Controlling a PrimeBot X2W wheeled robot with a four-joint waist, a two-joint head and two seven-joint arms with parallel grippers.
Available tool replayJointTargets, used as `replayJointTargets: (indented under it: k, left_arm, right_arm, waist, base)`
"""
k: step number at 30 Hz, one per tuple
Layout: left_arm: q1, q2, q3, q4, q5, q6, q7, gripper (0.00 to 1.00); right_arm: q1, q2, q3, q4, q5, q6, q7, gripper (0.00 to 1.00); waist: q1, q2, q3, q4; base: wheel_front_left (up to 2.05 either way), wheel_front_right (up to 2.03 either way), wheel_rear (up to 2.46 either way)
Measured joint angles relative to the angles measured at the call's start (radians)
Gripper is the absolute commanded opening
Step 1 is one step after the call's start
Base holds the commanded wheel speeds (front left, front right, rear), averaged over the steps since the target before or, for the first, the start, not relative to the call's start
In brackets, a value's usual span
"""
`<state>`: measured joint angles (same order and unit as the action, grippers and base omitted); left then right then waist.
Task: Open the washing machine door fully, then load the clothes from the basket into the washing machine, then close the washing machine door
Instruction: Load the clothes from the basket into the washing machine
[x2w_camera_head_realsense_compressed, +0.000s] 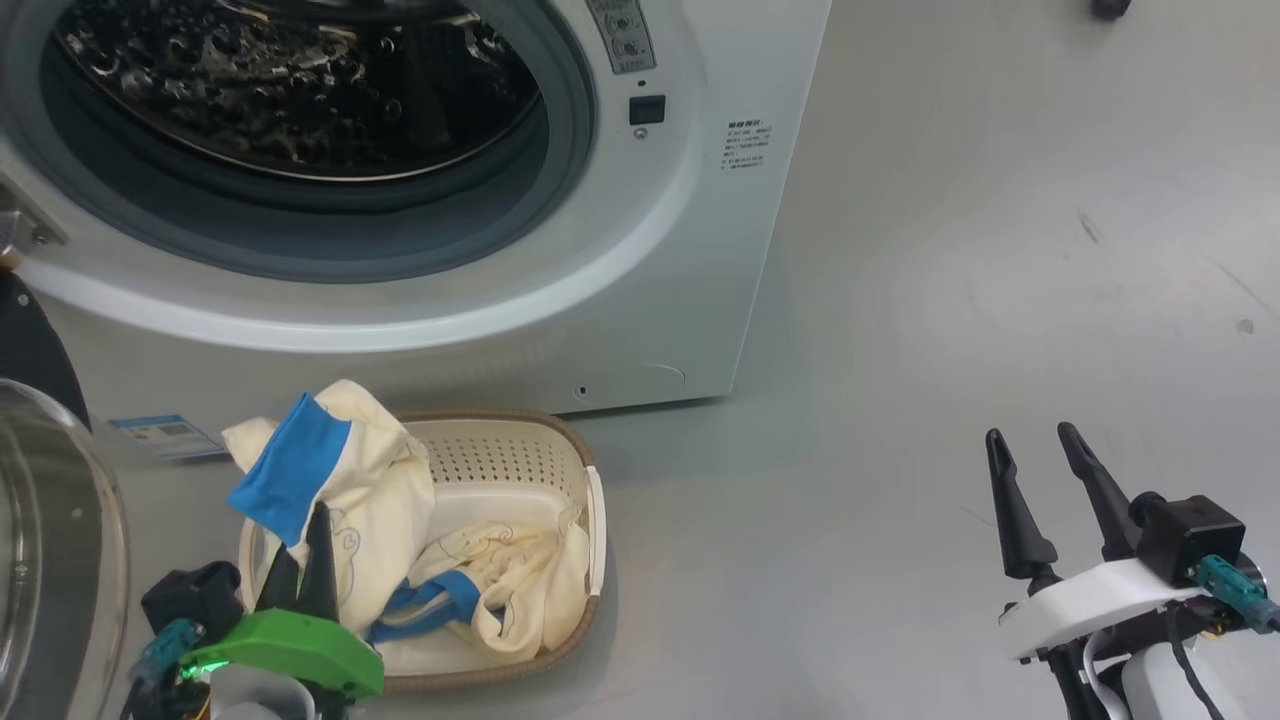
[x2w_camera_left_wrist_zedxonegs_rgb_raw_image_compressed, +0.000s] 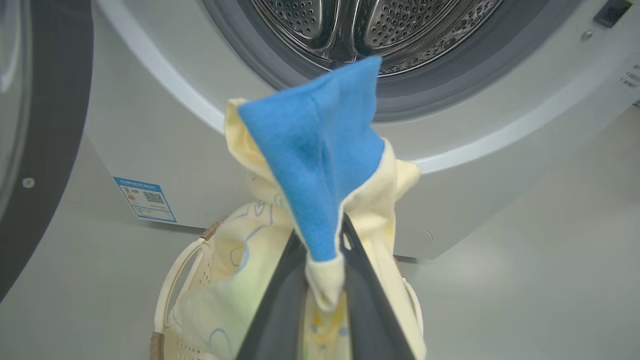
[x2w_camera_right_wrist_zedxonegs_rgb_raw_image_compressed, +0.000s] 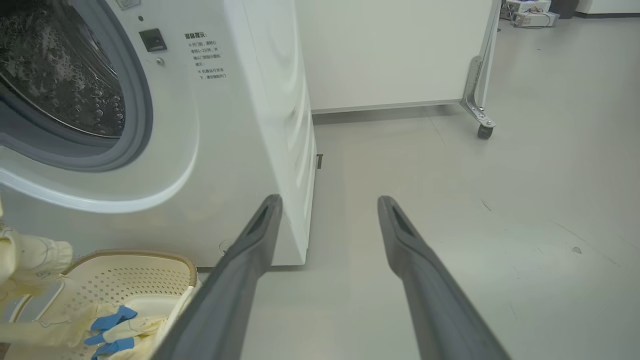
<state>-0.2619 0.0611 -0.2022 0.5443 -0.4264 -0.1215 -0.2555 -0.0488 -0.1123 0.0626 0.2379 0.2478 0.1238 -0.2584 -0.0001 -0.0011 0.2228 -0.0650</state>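
One washing machine (x2w_camera_head_realsense_compressed: 640, 330), its door (x2w_camera_head_realsense_compressed: 30, 350) swung open at the left, drum mouth (x2w_camera_head_realsense_compressed: 300, 90) unobstructed. One basket (x2w_camera_head_realsense_compressed: 500, 425) on the floor just before the washer's foot. Clothes: two, as far as I can tell. The lifted garment (x2w_camera_head_realsense_compressed: 370, 470) is pinched at its blue cuff in the narrow left gripper (x2w_camera_head_realsense_compressed: 302, 540) and hangs lengthwise down to the basket; the second garment (x2w_camera_head_realsense_compressed: 500, 570) lies inside it. Drum mouth sits ahead of and above the left gripper, the nearer arm. Right gripper (x2w_camera_head_realsense_compressed: 1040, 490) wide, empty, well apart
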Motion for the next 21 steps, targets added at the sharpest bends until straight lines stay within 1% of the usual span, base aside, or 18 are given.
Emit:
replayJointTargets:
  k: [12, 21]
  left_arm:
    - [0.134, -0.008, 0.021, -0.107, 0.045, 0.011, 0.0, 0.0]
    - [0.215, -0.01, 0.033, -0.17, 0.067, 0.015, 0.0, 0.0]
  right_arm:
    - [0.091, -0.004, 0.004, 0.001, 0.0, 0.0, 0.0, 1.0]
    - [0.118, -0.006, 0.012, -0.005, 0.008, 0.0, 0.0, 1.0]
  waist:
    - [0.0, 0.0, -0.137, 0.018]
    - [0.0, 0.0, -0.204, 0.029]
  base:
    - [0.0, 0.0, 0.0]
    - [0.0, 0.0, 0.0]
